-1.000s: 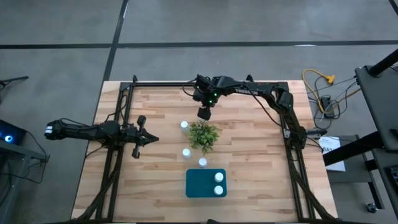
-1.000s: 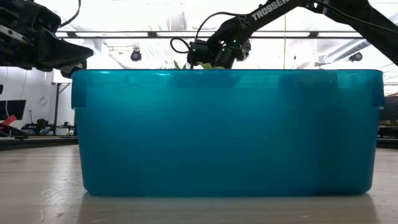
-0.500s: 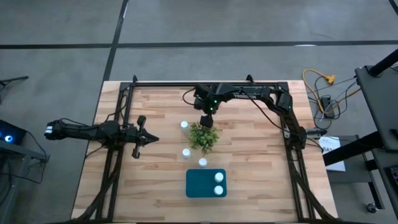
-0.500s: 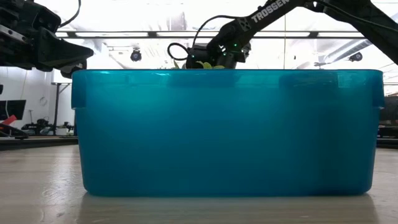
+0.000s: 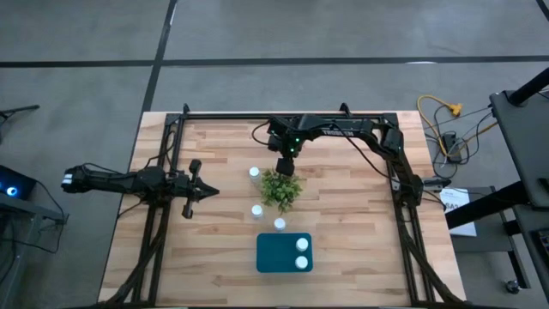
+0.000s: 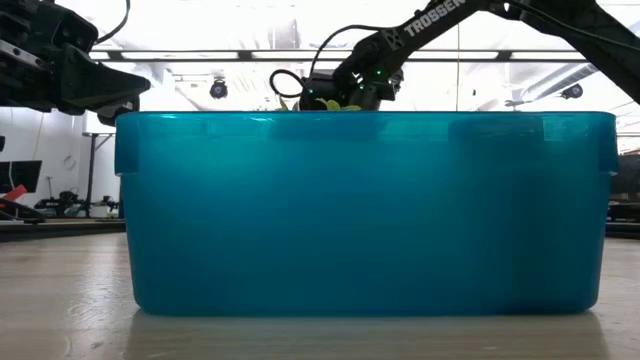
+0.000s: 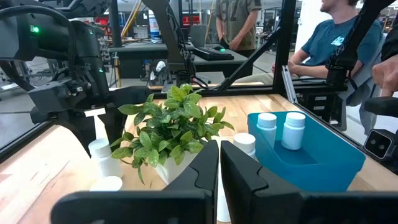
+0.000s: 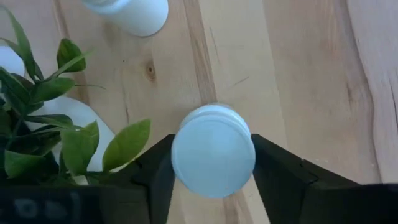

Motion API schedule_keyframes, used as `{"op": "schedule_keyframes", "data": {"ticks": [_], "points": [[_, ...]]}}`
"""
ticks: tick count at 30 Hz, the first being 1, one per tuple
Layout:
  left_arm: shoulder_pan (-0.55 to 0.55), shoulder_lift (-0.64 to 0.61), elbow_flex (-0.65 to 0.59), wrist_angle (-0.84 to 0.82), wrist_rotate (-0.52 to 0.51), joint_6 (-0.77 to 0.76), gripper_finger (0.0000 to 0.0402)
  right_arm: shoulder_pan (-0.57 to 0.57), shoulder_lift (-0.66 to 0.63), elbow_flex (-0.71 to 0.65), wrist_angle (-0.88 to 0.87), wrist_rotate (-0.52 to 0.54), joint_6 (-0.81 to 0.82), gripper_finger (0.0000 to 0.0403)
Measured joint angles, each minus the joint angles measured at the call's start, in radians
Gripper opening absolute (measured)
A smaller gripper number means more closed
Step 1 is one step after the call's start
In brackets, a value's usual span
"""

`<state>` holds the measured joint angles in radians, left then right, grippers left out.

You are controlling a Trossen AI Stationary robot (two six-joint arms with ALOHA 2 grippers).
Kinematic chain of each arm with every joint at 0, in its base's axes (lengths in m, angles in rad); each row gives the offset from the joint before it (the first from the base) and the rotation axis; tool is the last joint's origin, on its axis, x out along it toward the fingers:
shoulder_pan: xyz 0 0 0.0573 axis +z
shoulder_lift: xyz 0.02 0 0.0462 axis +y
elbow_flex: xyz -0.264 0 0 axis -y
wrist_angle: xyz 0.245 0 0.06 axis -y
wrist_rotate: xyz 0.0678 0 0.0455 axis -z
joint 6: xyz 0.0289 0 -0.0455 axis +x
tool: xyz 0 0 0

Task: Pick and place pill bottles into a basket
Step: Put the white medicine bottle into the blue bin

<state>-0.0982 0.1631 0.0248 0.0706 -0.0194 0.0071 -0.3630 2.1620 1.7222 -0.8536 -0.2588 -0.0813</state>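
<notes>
Currently the right end effector (image 5: pixel 284 166) sits at the far edge of the green leafy plant in its white pot (image 5: pixel 280 188), near mid-surface. In the right wrist view its two dark fingers (image 8: pixel 283 180) flank a small white capped pill bottle (image 8: pixel 212 151), one on each side of the cap; fingers spread around it, and I can't tell whether they touch it. Leaves (image 8: pixel 126 145) crowd one side of that bottle, bare wood on the other.

Other white pill bottles: one (image 5: pixel 254 172) just left of the plant, one (image 5: pixel 280 224) on the near-left side of it and one directly in front of it, all close to the foliage but apart from each other. Two more (image 5: pixel 301 245) (image 5: pixel 300 263) stand upright in the right half of the teal-blue rectangular basket with rounded corners (image 5: pixel 273 253); its left half is bare. The basket sits near the front edge of the light wooden slatted surface (image 5: pixel 214 257).

The left end effector (image 5: pixel 203 190) waits at the left side of the surface, well apart from the bottles, with fingers pressed nearly together in the left wrist view (image 7: pixel 219 163), pinching nothing. Open wood lies on both outer sides, left and right of the cluster. People are seated beyond the frame (image 7: pixel 339 37).
</notes>
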Motion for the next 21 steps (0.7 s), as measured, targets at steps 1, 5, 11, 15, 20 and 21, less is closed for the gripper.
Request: {"op": "schedule_keyframes", "data": {"ticks": [1, 5, 11, 15, 20, 21], "points": [[0.000, 0.000, 0.000, 0.000, 0.000, 0.000, 0.0001, 0.000, 0.000, 0.000, 0.001, 0.000, -0.001, 0.0168], [0.000, 0.000, 0.000, 0.000, 0.000, 0.000, 0.0001, -0.007, -0.002, 0.001, 0.001, -0.004, -0.004, 0.0147], [0.000, 0.000, 0.000, 0.000, 0.000, 0.000, 0.0001, -0.023, -0.002, 0.001, 0.001, -0.008, -0.005, 0.0147], [0.000, 0.000, 0.000, 0.000, 0.000, 0.000, 0.0001, -0.038, -0.002, 0.001, 0.000, -0.007, -0.009, 0.0147], [0.000, 0.000, 0.000, 0.000, 0.000, 0.000, 0.0001, -0.061, -0.002, 0.022, -0.054, 0.002, -0.037, 0.0147], [0.000, 0.000, 0.000, 0.000, 0.000, 0.000, 0.0001, -0.067, -0.001, 0.033, -0.073, 0.004, -0.049, 0.0147]]}}
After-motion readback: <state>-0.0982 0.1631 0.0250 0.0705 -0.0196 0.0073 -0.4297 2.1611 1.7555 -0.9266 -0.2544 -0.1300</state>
